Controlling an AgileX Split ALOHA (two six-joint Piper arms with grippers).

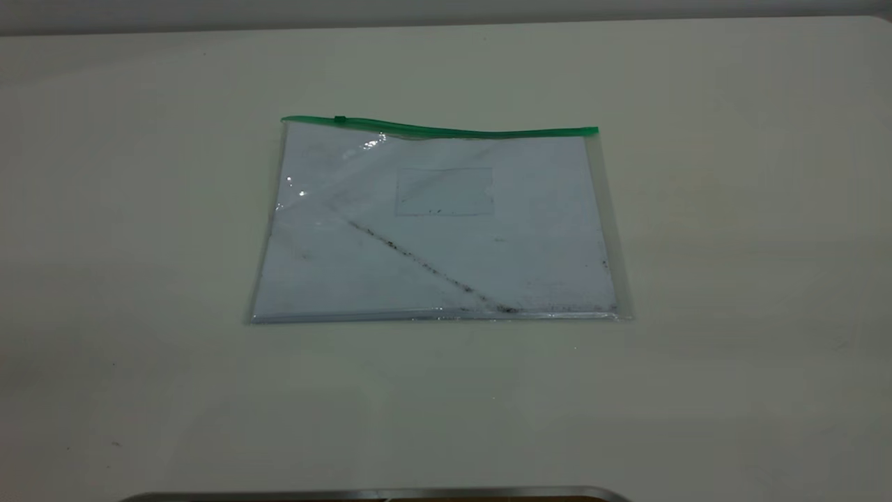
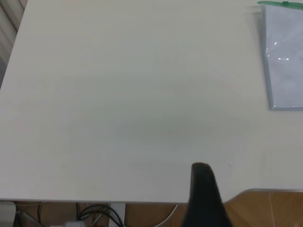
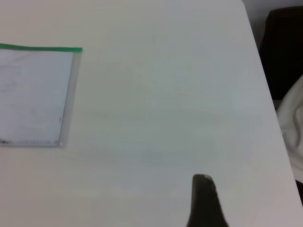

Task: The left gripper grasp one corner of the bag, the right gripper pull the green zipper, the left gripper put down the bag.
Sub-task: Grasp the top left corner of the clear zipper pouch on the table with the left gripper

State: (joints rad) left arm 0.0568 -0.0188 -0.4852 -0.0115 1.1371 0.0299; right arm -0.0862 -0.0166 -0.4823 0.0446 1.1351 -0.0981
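Waiting at the very start: bag flat mid-tabletop, green zipper along its far edge, slider near the left corner, nothing grasped yet. Next up, by the look of it: left end effector reaching for a bag corner. Left and right end effector both well clear, touching nothing; one finger visible each, so spread impossible to tell.

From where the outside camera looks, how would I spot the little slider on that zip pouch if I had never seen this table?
On the pale table lies one flat clear bag holding white sheets. Along its far edge runs the green zipper. The slider is a small darker green nub near that strip's left end, the only bump on the line.
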